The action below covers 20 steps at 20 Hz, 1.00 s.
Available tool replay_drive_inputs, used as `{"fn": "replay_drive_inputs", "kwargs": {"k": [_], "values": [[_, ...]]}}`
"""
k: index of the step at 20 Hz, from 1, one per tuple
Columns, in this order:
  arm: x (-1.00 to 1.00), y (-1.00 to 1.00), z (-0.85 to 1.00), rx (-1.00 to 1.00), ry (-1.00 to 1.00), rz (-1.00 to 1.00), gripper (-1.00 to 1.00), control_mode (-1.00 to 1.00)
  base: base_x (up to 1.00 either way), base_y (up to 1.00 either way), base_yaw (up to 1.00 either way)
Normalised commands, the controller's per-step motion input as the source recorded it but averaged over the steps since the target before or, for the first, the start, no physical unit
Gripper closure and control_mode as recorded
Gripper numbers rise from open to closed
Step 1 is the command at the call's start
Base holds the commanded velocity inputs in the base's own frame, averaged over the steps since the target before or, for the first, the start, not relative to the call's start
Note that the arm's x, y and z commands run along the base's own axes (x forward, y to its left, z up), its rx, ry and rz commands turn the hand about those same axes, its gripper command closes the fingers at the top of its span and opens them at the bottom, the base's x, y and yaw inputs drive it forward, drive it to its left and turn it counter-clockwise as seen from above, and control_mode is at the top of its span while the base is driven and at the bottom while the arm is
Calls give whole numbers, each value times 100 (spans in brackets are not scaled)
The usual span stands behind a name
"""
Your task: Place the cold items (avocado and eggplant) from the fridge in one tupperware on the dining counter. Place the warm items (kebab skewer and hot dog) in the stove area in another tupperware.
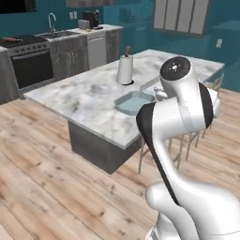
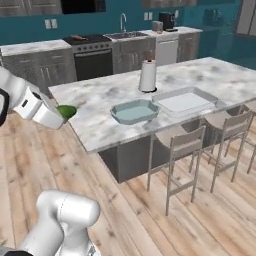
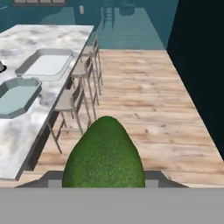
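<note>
Green avocado (image 3: pixel 104 153) sits pinched between the fingers (image 3: pixel 104 183), held off the counter's (image 2: pixel 100 100) near edge.

1. A green avocado (image 3: pixel 104 154) fills the bottom centre, held at the gripper.
2. Left: a marble dining counter (image 3: pixel 26 127) carrying a teal tupperware (image 3: pixel 15 97) and a grey tupperware (image 3: pixel 44 64) beyond it.
3. Stools (image 3: pixel 72 103) line the counter's edge over a wooden floor (image 3: pixel 148 100).

paper towel roll (image 2: pixel 147 76) behind 2 tupperwares (image 2: pixel 134 111), stools (image 2: pixel 179 142) flank counter (image 2: pixel 95 102)
</note>
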Motion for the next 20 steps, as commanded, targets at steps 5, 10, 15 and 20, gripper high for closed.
{"fn": "replay_drive_inputs", "kwargs": {"k": [5,10,15,20], "values": [[0,0,0,0,0,0,100,100,9,-78,63],[0,0,0,0,0,0,100,100,0,-71,68],[0,0,0,0,0,0,100,100,-13,-83,63],[0,0,0,0,0,0,100,100,-9,-77,31]]}}
